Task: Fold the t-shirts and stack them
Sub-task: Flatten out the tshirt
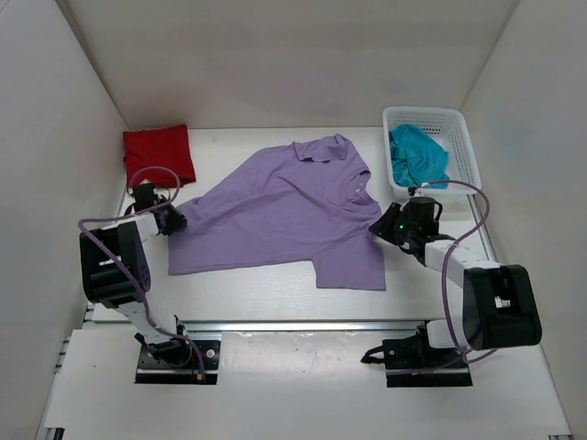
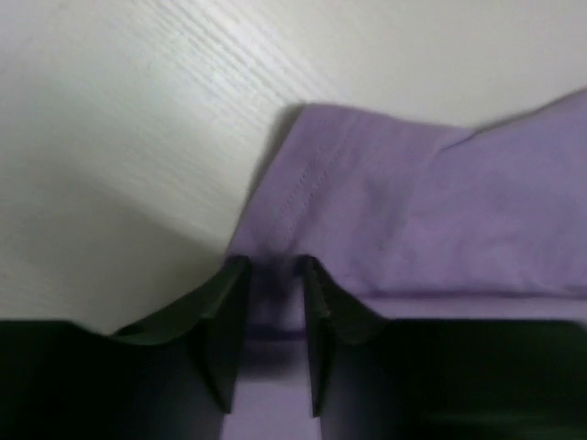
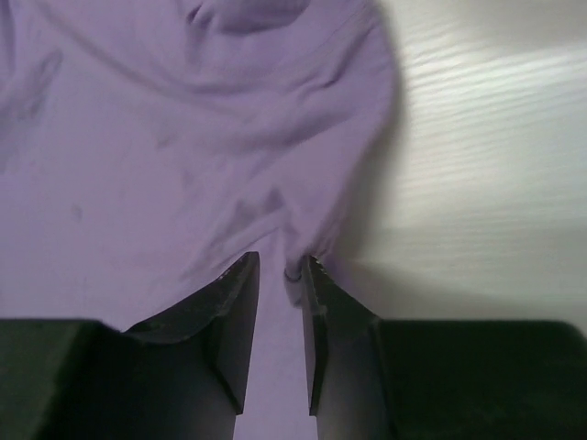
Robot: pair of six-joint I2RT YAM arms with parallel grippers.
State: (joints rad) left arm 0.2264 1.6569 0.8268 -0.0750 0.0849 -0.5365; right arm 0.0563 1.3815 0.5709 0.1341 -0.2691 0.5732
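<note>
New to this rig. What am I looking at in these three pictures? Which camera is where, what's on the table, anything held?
Two robot arms are bolted at the table's near edge. One view looks down from above and behind them. The other two come from wrist cameras, each showing its own fingers. A lavender t-shirt lies spread out, a folded red t-shirt sits far left, and a white basket far right holds a teal t-shirt. The left hand and right hand have the lavender cloth between their fingers. I cannot tell whether it is pinched tight.
</note>
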